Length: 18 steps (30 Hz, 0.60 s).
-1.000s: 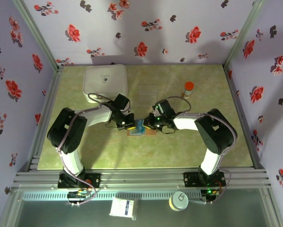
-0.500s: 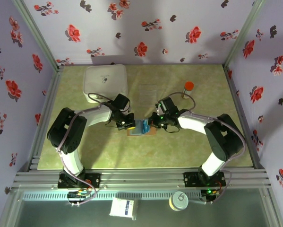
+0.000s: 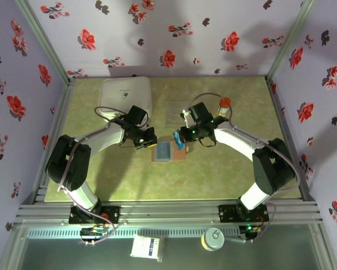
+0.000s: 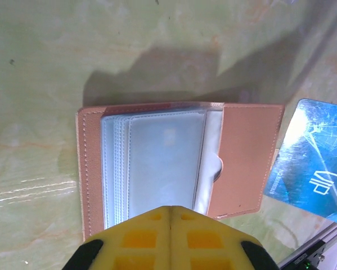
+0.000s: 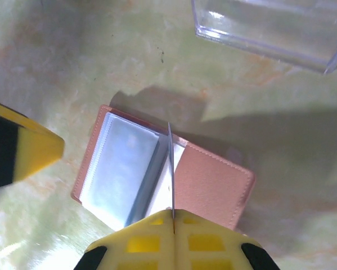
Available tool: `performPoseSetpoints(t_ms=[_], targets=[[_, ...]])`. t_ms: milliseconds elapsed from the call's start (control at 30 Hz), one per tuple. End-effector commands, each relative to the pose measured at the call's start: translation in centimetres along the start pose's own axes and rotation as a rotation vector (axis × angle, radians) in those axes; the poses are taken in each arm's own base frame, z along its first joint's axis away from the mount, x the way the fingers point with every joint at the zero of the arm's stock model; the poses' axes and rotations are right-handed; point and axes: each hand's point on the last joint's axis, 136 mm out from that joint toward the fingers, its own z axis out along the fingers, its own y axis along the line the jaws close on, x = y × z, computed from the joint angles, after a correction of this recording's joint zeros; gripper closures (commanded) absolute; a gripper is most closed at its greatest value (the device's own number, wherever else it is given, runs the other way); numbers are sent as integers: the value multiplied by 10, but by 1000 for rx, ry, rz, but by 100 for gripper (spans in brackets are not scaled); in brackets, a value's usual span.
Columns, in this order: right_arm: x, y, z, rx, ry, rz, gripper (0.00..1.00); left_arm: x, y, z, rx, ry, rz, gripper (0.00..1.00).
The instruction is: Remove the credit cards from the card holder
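Observation:
The card holder lies open on the green table, tan leather around clear sleeves that look empty. My right gripper is shut on a blue credit card and holds it in the air above the holder, edge-on in the right wrist view. From above, the card hangs at the right gripper, just behind the holder. My left gripper is shut with nothing in it, above the holder's back-left corner. One of its yellow fingers shows left of the holder.
A clear plastic tray sits just behind the holder. A white rounded box stands at the back left. A small bottle with an orange cap is at the back right, close to the right arm.
The right gripper has risen and drawn back from the holder with the blue card pulled free. The left gripper has come off the holder and shifted back-left.

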Motion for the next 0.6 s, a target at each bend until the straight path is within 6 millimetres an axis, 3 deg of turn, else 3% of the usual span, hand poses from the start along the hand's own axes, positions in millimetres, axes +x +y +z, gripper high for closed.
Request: performPoseSetpoints(t_ms=[0,167,333,567], targets=[[-3,-8,-9,55,54,-235,100,-3,3,-12,-8,-20,17,97],[-4,-9,-12,43,167,-518,100,-8,4,-19,-3,-39,23,97],[-20,-14,-14,73,192,-760,100,-10,10,-24,-1,-55,13,96],[-51,-23,-11,55,262,-883,100,-15,12,-30,9,-82,23,96]])
